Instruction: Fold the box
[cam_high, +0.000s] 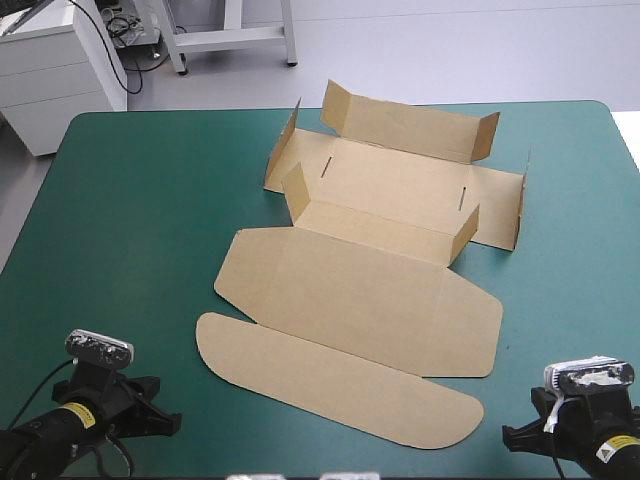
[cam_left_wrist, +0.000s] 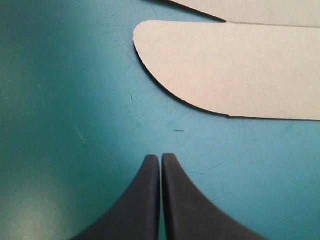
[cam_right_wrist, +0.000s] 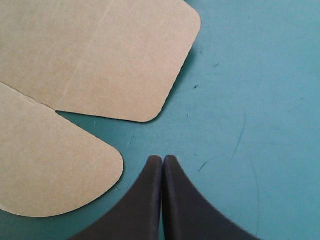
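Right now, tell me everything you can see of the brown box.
The box is a cut sheet of plain brown board, part-folded mid-table. At its far half walls stand raised round a base with two slots; the near lid panel and rounded flap lie flat on the teal-green cover. Nothing else touches it.

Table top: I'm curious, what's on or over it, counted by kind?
Brown box, one cut sheet, some walls raised: 1
Black grippers, the left gripper and the right gripper, both shut: 2
Total: 3
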